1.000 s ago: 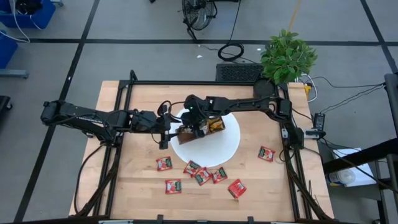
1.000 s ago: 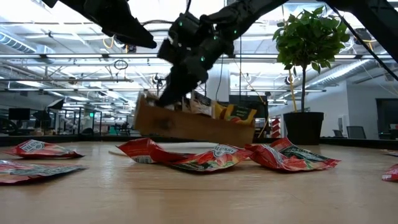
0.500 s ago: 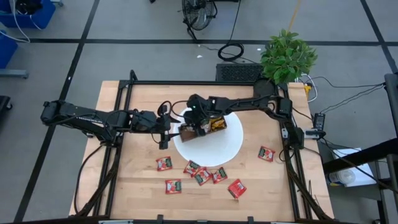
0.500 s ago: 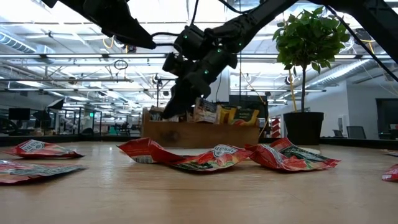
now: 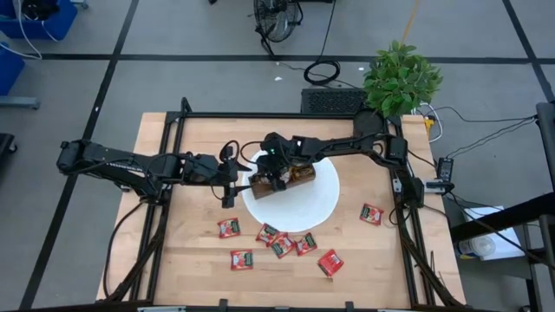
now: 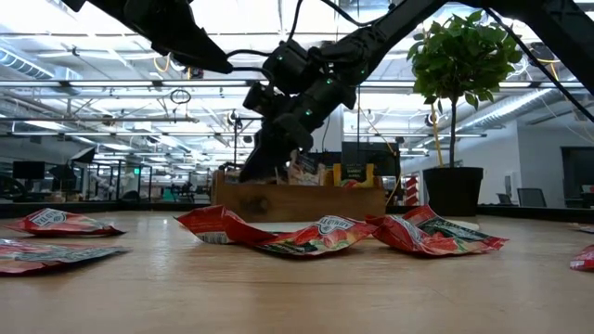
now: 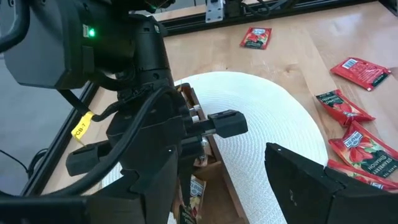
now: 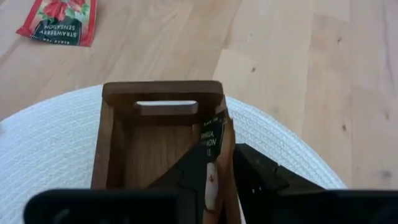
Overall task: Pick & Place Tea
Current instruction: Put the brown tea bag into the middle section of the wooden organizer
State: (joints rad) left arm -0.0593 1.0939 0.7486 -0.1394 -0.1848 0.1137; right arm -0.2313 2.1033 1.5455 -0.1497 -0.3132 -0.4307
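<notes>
The right arm reaches from the upper right of the high view toward the centre of the bench (image 5: 191, 260), its forearm sloping down over the white mat (image 5: 303, 212). The right gripper (image 5: 276, 173) is at the left end of the tray (image 5: 282, 180). In the right wrist view its fingers (image 8: 252, 168) straddle the tray's side wall with a narrow gap, on either side of a sachet (image 8: 211, 146) that stands upright against that wall; whether the fingers press the wall or sachet cannot be told.

The left arm lies across the left half of the high view, raised well above the bench. The left gripper (image 5: 229, 180) sits just left of the tray, at the mat's left edge, fingers spread and holding nothing.

Change from one second earlier: the tray was tilted, its left end raised by the right gripper and sachets showing yellow at its right end. It now rests flat on the mat, as the low view confirms (image 6: 297, 199). The right gripper has started to part. The left arm has not moved.

The tea: several sachets stand in the tray. Loose red sachets (image 5: 279, 245) lie on the bare bench below the mat in the high view, and one more (image 5: 371, 214) lies to the mat's right.
</notes>
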